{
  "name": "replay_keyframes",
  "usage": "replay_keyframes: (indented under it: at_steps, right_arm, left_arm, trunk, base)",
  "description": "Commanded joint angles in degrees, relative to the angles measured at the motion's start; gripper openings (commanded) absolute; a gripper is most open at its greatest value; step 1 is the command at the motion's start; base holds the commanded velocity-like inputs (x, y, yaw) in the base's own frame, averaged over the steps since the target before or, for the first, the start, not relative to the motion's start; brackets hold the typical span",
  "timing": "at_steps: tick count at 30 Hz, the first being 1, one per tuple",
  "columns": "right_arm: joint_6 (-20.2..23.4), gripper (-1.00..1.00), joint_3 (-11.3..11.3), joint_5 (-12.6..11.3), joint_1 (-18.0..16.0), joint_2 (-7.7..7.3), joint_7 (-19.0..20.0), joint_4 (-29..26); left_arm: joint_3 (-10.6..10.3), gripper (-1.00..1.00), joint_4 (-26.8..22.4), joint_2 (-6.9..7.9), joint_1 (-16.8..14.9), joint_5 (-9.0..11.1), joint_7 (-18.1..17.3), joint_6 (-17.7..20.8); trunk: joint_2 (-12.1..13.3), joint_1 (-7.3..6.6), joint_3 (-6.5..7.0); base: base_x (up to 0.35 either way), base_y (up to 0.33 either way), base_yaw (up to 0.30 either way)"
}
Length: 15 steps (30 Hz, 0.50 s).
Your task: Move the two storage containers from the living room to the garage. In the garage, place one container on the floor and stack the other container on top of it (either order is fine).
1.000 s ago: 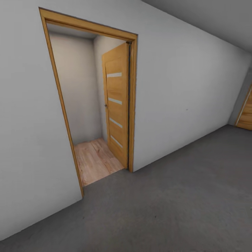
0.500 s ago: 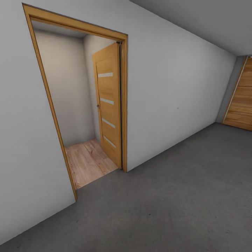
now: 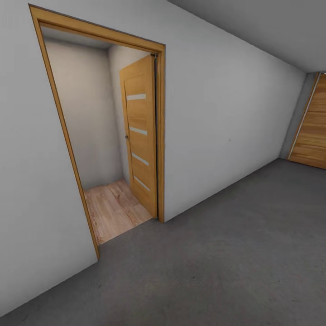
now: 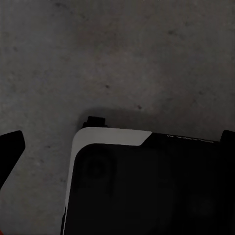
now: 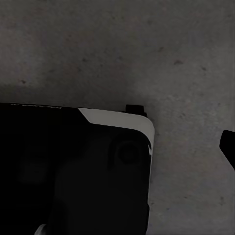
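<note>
Left gripper (image 4: 10, 147) and right gripper (image 5: 228, 147) are hanging over the concrete floor (image 3: 235, 253), grip impossible to tell; containers nowhere visible, presumably lying beyond that open door (image 3: 140, 136).

Nothing readable for you here, no labels, brands, numbers or signs. There's a faint row of tiny pale marks on the black robot base (image 4: 147, 191) in the left wrist view, but it's too small to make out.
</note>
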Motion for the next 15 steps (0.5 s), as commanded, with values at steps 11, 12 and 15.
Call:
replay_keyframes:
  at_steps: [11, 12, 15]
  right_arm:
    - [-0.27, 1.0, 0.42, -0.6, -0.07, -0.01, 0.41, 0.18]
    - [-0.27, 1.0, 0.42, -0.6, -0.07, -0.01, 0.41, 0.18]
    - [-0.27, 1.0, 0.42, -0.6, -0.07, -0.01, 0.41, 0.18]
  left_arm:
    - [-0.05, 1.0, 0.04, 0.01, -0.05, 0.5, -0.3, -0.2]
    - [-0.05, 1.0, 0.05, -0.02, -0.05, 0.51, -0.3, -0.2]
    - [-0.05, 1.0, 0.03, -0.06, -0.06, 0.43, -0.3, -0.18]
  trunk:
    - [-0.1, 0.02, -0.11]
    - [-0.1, 0.02, -0.11]
    - [-0.1, 0.02, -0.11]
  base:
    - [0.0, 0.0, 0.0]
    - [0.0, 0.0, 0.0]
    - [0.04, 0.0, 0.0]
